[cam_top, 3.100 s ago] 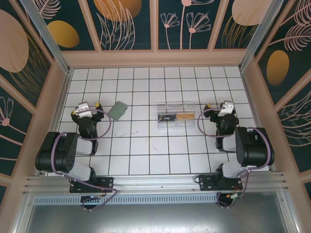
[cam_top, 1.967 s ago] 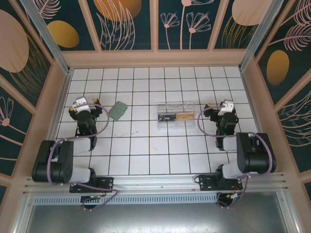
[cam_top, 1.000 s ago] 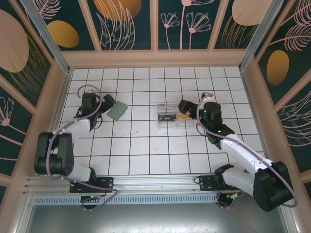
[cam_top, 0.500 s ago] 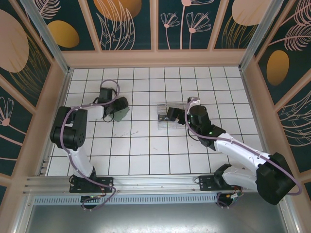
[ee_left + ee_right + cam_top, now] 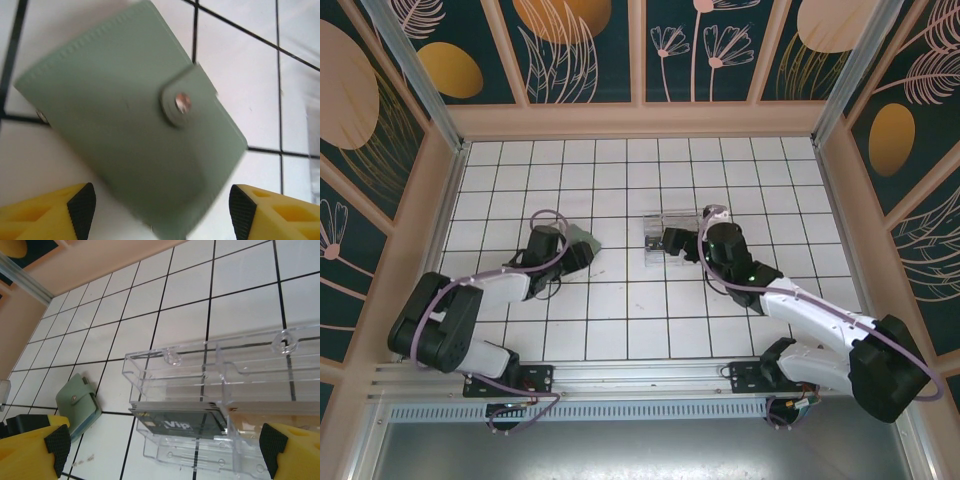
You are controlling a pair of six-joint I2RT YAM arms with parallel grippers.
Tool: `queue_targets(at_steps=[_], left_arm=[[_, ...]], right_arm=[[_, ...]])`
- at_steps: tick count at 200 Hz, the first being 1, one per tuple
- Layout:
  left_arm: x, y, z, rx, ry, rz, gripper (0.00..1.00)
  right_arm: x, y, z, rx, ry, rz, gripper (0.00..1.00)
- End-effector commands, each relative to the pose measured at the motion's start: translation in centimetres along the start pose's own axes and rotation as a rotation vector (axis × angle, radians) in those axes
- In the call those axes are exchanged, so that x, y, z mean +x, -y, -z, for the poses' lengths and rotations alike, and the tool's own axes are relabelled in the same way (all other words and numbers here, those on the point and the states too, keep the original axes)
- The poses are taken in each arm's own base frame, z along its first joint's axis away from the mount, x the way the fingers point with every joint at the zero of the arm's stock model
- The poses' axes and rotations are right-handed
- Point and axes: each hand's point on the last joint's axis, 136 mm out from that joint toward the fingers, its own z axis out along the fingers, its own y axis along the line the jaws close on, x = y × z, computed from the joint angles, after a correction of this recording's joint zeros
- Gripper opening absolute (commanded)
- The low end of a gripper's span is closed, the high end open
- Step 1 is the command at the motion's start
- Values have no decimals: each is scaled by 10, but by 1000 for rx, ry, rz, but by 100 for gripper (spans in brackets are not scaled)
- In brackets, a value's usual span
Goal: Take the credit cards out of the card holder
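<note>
Item: wallet (image 5: 125,130), snap fastened, cards unseen. Tools: left gripper (image 5: 162,215) newly arrived, jaws narrowed yet apart, straddling it ungripped; right gripper (image 5: 162,445) newly over box (image 5: 220,385), wide open, empty. Extraction unstarted.

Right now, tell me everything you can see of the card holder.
The card holder is a small sage-green wallet of soft, leather-like material with stitching along its edge. It is folded shut: a rounded tab wraps over from one side and is fastened with a metal snap. It lies flat, askew to the grid lines, on the white tiled table. The left claw hangs open above it, fingers to either side, apparently not touching it.
</note>
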Motion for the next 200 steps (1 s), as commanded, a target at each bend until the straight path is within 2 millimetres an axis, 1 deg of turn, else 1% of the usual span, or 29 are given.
queue_targets(at_steps=[1,19,36,52,68,72,80,91,94,112,129,139,161,186,200], left_arm=[[0,-8,11,-29,47,92,75],[-17,-12,26,-77,126,123,76],[-34,-22,46,-162,219,177,81],[-45,-39,69,-255,312,246,85],[-49,-60,96,-350,409,327,94],[-50,-64,102,-368,430,341,98],[-51,-68,113,-379,465,354,98],[-53,-69,126,-377,502,363,99],[-54,-70,130,-379,511,370,99],[-56,-76,150,-389,568,396,99],[-56,-75,161,-373,591,395,99],[-57,-72,165,-350,596,388,99],[-57,-68,172,-317,608,395,98],[-56,-67,174,-298,612,396,98],[-55,-66,174,-290,611,398,99]], right_arm=[[5,-8,4,2,5,26,99],[12,-20,-1,9,-11,68,99],[19,-37,-11,9,-40,125,98],[26,-57,-26,0,-83,195,86],[36,-81,-46,-4,-138,291,73],[38,-87,-52,0,-149,316,70],[44,-98,-63,16,-174,366,65],[52,-112,-81,27,-204,436,59],[53,-118,-85,26,-208,453,58],[70,-137,-111,29,-241,542,56],[85,-150,-135,15,-284,606,50],[93,-154,-149,12,-310,633,50],[109,-167,-173,-13,-348,689,50],[120,-172,-197,-5,-373,724,50],[124,-172,-206,0,-381,735,49]])
